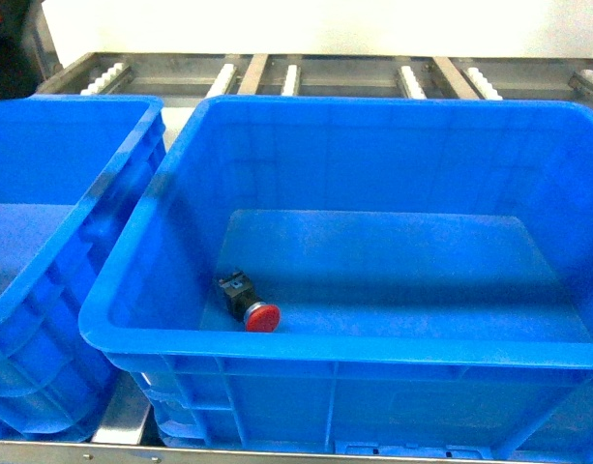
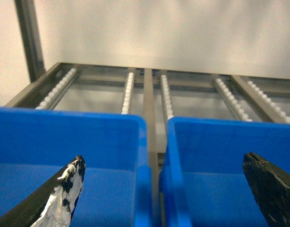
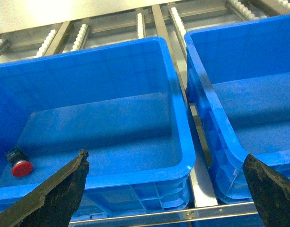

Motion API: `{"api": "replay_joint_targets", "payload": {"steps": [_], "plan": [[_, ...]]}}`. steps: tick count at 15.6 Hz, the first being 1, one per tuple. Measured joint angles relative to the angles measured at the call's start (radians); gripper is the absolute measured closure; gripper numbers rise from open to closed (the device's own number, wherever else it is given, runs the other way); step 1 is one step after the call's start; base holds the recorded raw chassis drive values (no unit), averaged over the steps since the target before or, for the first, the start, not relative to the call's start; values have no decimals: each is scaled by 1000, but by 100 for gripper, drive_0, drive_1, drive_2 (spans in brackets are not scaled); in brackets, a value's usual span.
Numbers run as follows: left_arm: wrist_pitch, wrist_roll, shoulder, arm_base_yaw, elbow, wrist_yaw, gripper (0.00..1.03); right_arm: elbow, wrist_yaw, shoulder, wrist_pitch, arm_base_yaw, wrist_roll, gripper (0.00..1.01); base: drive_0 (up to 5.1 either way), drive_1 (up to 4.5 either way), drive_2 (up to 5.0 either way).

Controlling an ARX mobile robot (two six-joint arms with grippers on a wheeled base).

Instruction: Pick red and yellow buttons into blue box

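Observation:
The red button (image 1: 252, 304) lies on its side on the floor of the blue box (image 1: 344, 350), near the front left corner, red cap toward the front wall. In the right wrist view the red button (image 3: 20, 165) sits at the lower left of the blue box (image 3: 135, 178). No yellow button is in view. My right gripper (image 3: 164, 156) is open and empty, hanging in front of and above the box's front right corner. My left gripper (image 2: 163, 158) is open and empty, over the gap between two blue crates. Part of my left arm shows at the top left of the head view.
A second blue crate (image 1: 54, 242) stands close on the left of the box. Another blue crate (image 3: 249, 94) stands on its right, with a metal rail (image 3: 201, 184) between them. Behind the crates run roller conveyor tracks (image 1: 296, 77) and a pale wall.

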Motion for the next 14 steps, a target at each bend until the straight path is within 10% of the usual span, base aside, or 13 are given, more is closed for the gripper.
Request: {"api": "replay_joint_targets", "payload": {"steps": [3,7,10,14], "plan": [[-178,6,-320,-29,-144,-103,5,0,0,0,0,0,0,3,0,0,0],[-213,14,-346,-26,-126,-92,7,0,0,0,0,0,0,3,0,0,0],[-370,59,-491,96,-177,89,43,-113,13,-140,172,32,-142,34,0,0,0],[-409,60,-572,166,-235,170,75,-154,15,-153,177,33,-177,67,0,0,0]]}}
